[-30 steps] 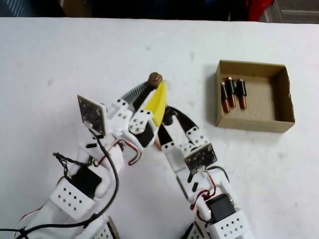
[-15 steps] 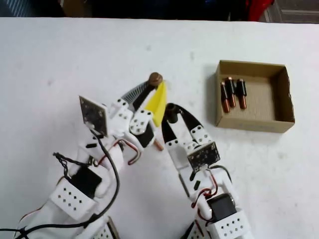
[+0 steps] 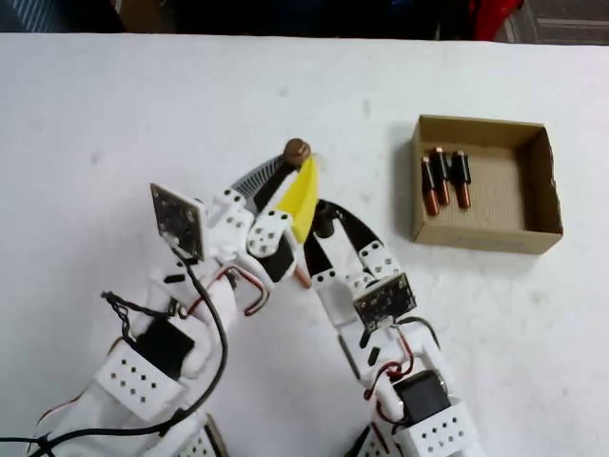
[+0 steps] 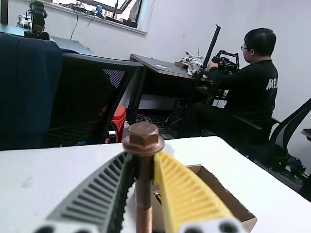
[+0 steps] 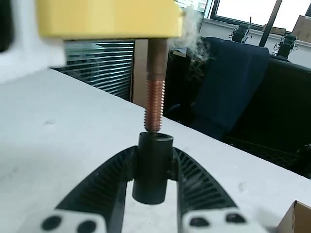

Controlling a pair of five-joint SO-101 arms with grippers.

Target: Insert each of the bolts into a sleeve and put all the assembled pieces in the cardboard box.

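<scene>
The left gripper: its jaws, one grey and one yellow, pinch one copper bolt just under the hexagonal head, with the shank pointing down. In the high view the yellow jaw covers the shank, so that the head alone is seen at the jaw tips.

The right gripper: its black jaws pinch one black sleeve, upright with its mouth up. In the right wrist view the bolt's threaded end hangs straight above the sleeve and reaches its mouth. Whether the thread has entered the bore cannot be told. The upper part of the bolt is cut off there by the yellow jaw.

Bolt and sleeve are both held above the bench, near the box.

The box is one open cardboard tray. It holds three assembled pieces, lying side by side close to one wall, each a copper shank in a black sleeve.

A small copper stub shows between the two arms. What it belongs to cannot be made out.
</scene>
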